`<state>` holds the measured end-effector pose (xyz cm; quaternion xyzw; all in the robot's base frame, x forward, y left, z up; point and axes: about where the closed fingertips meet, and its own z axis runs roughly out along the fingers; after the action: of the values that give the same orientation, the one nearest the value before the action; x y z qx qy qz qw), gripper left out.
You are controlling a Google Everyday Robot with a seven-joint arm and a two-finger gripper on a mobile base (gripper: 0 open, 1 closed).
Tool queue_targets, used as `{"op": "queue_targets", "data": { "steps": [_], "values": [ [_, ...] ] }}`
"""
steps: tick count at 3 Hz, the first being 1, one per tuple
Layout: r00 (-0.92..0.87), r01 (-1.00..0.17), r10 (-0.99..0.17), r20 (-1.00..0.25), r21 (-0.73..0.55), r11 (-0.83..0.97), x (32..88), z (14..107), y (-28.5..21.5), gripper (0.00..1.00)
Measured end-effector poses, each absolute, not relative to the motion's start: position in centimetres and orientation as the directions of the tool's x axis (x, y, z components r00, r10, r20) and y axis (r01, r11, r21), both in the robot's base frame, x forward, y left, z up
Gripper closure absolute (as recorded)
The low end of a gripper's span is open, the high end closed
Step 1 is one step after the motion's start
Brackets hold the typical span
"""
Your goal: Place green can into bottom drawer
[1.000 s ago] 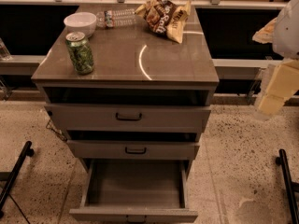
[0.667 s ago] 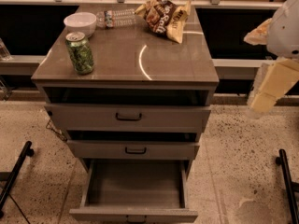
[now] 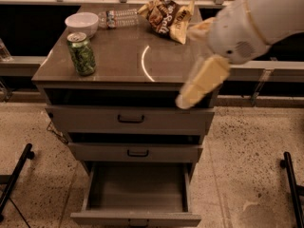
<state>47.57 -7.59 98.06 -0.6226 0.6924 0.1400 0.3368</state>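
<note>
The green can [image 3: 81, 53] stands upright on the left front of the grey cabinet top [image 3: 142, 56], with dark green leafy sides and a silver top. The bottom drawer [image 3: 135, 217] is pulled open below the two upper drawers, and its flat grey floor is bare. My gripper [image 3: 191, 93] reaches in from the upper right on a white arm [image 3: 251, 23]. It hangs in front of the cabinet's right front corner, well to the right of the can and above the open drawer. It holds nothing that I can see.
A white bowl [image 3: 81, 23], a clear plastic bottle [image 3: 118, 18] and a chip bag [image 3: 166, 13] sit at the back of the cabinet top. Two shallower drawers [image 3: 130, 119] with black handles are partly open. Black stand legs [image 3: 16, 175] flank the cabinet on the speckled floor.
My arm has swung in from the right edge of the view, leftward, so the gripper now hangs over the cabinet's right front corner. The can and drawers have not moved.
</note>
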Motion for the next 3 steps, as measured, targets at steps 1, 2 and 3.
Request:
{"op": "queue_targets", "data": {
  "steps": [1, 2, 3],
  "values": [
    [0.071, -0.947, -0.713, -0.698, -0.272, 0.171, 47.4, 98.1, -0.8, 0.0],
    [0.088, -0.923, -0.694, -0.714, -0.32, 0.213, 48.8, 98.8, 0.1, 0.0],
    [0.088, -0.923, -0.694, -0.714, -0.32, 0.213, 48.8, 98.8, 0.1, 0.0]
  ]
}}
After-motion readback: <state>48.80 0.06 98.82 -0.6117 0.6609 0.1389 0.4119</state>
